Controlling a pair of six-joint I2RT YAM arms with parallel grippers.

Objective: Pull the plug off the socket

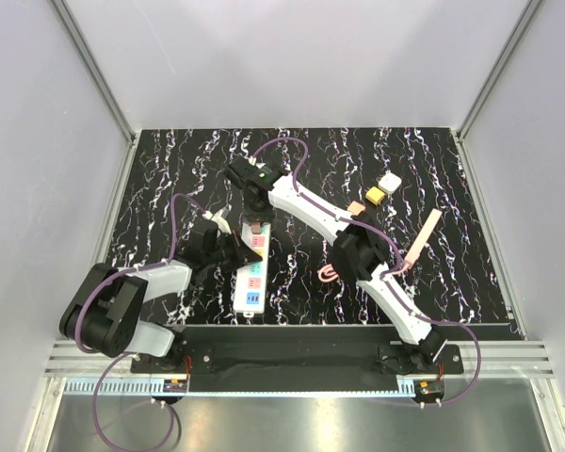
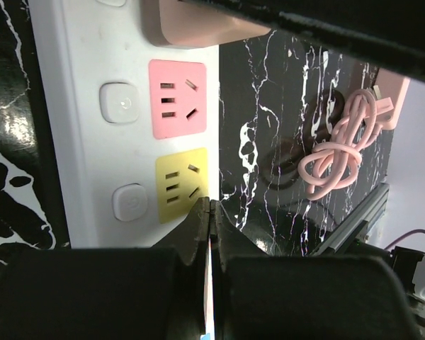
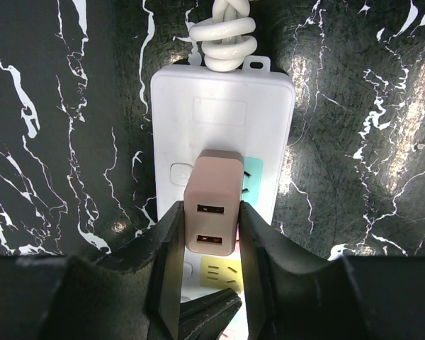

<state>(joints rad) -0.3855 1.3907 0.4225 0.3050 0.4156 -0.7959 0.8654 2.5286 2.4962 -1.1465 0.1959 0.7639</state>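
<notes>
Near edge of the black, white-veined bench (image 1: 471, 273): bases of the left arm (image 1: 104, 315) and the right arm (image 1: 410, 325).

The left claw (image 2: 210, 207) has its tips pressed together. They rest at the long edge of the socket (image 1: 250, 287), just beside its yellow outlet patch (image 2: 180, 185). A pink patch (image 2: 177, 99) comes next along the row.

The socket, a long white strip, lies flat on the bench left of centre. Its length runs from near to far, between the two arms. To its right and apart from it lies a coiled pink cable (image 1: 328, 274).

The right arm reaches across the bench to the far part of the socket, wrist pointing down. The right claw (image 3: 211, 212) has its fingers (image 3: 166, 262) set against opposite sides of the plug (image 3: 214, 191), pinching it. The plug is a dusty-pink block with two ports on the face toward the wrist camera. It stands on the strip beside a teal patch (image 3: 253, 177).

Beyond the plug, a bundled white cord (image 3: 223, 28) leaves the end of the strip.

Farther right, toward the far edge, a small white cube (image 1: 389, 181) sits just beside a yellow block (image 1: 373, 196).
</notes>
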